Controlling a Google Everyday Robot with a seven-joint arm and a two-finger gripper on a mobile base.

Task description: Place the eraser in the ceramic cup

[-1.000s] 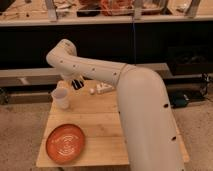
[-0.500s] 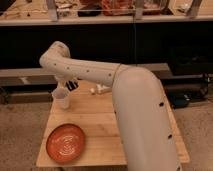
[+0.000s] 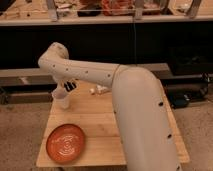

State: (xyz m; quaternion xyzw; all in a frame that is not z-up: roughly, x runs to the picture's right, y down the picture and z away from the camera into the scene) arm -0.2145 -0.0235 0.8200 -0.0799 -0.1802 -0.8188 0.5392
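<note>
I see my arm sweeping in from the lower right, a big white tube that covers much of the wooden worktop. It bends at an elbow near the far left and drops to the hand, which hangs at the back left of the worktop, just above and a touch to the 2 o'clock side of the ceramic cup.

The hand's dark fingers are pressed together. Something dark sits at their tips, but I cannot make out whether it is the eraser or only the fingers themselves, so I cannot say where the eraser is. I see it nowhere on the bare wood.

The cup stands upright near the back left corner of the worktop, white and plain, its open mouth facing up. Its rim lies almost under the fingertips; I cannot tell whether they touch it.

An orange plate lies flat at the front left corner, at 6 o'clock from the cup and well apart from it. A small pale object rests at the back edge, at about 3 o'clock from the hand, partly hidden by the arm.
</note>
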